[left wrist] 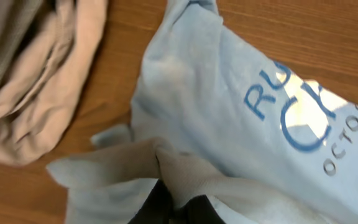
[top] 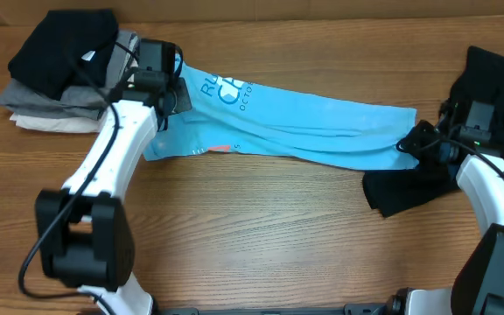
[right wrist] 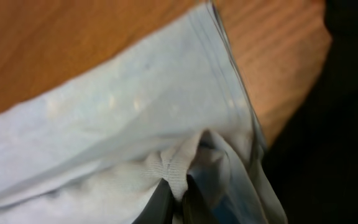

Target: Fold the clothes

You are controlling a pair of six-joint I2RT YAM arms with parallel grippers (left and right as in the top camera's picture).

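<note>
Currently gripping soft, light, floppy T-shirt [top: 304, 122] at both ends with left gripper [top: 180, 94] and right gripper [top: 407, 144] clamped on cloth, stretched across the table [top: 261, 227]; likely best pinched at hem corners

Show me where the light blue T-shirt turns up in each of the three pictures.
Overhead: the light blue T-shirt lies stretched left to right across the wooden table.
Left wrist: the light blue T-shirt fills the right and bottom, blue lettering showing.
Right wrist: the light blue T-shirt fills the lower left, its hemmed edge running upward.
Shared landmark: the wooden table shows in all three.
</note>
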